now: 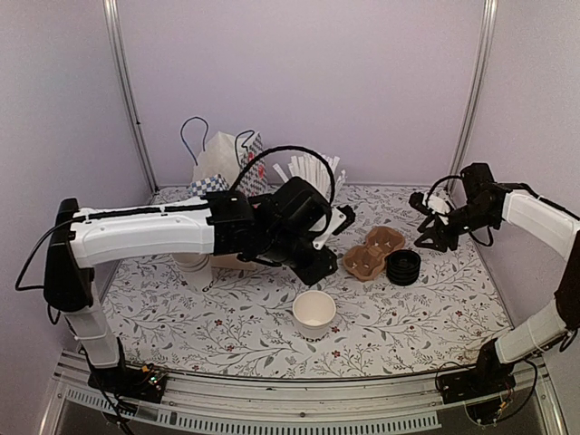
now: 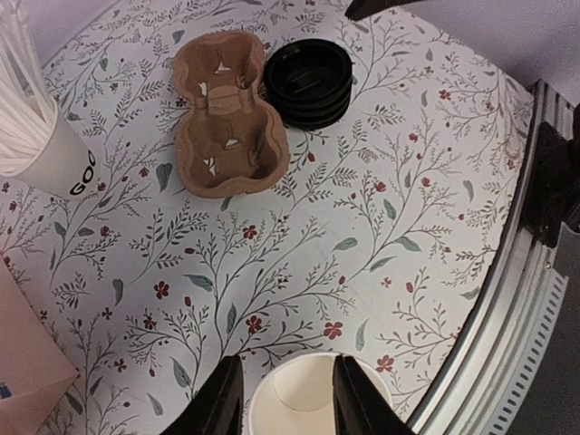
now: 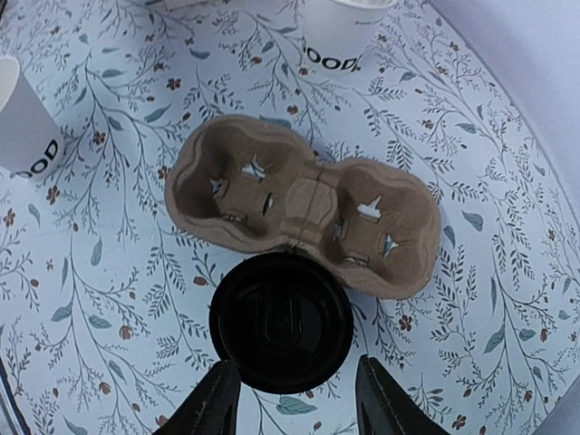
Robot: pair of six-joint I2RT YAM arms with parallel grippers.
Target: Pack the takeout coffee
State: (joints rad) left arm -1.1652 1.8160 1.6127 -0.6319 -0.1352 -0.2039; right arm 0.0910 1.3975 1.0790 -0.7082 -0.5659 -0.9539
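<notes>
The takeout coffee's white paper cup (image 1: 314,313) stands open at front centre with no lid on it. It shows in the left wrist view (image 2: 313,394) and, with black lettering near its base, in the right wrist view (image 3: 25,118). My left gripper (image 1: 320,270) (image 2: 288,399) is open and empty, hovering just above and behind the cup, with its fingers spread over the rim. A stack of black lids (image 1: 402,267) (image 3: 281,322) (image 2: 308,82) lies right of centre. My right gripper (image 1: 429,237) (image 3: 294,403) is open and empty above the stack's near edge.
A brown two-cup carrier (image 1: 372,254) (image 2: 227,127) (image 3: 299,217) lies beside the lids. A white cup of straws (image 1: 313,170) (image 2: 36,145) and a paper bag (image 1: 225,159) stand at the back. Another white cup (image 1: 192,265) sits under my left arm. A lettered cup (image 3: 340,32) stands beyond the carrier.
</notes>
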